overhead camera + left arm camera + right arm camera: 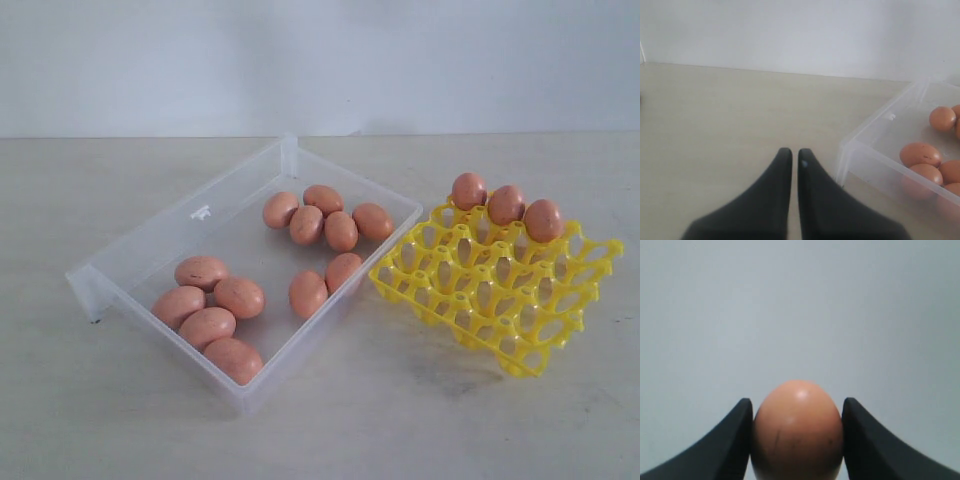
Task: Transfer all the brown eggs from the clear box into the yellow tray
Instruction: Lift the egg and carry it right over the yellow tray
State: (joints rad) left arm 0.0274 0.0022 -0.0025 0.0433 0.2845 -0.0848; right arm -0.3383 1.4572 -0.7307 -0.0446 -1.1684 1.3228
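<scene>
Twelve in the box, three in the tray, one up in the grip!

On the pale table [100,420] the clear box [165,238] sits to the left of the exterior view, and the yellow tray [500,300] lies just beside it on the right. Inside the box there are twelve brown eggs [207,327]: five bunched at the near end, two in the middle and five at the far end. Three more [506,204] stand in a row along the tray's far edge. The left gripper [794,152] hangs over bare table next to the box wall, fingers drawn almost together with nothing between them. And the right gripper [797,401] is clamped on a single brown egg [797,432], a finger pressing each side, with only a plain pale wall [800,300] behind it.
</scene>
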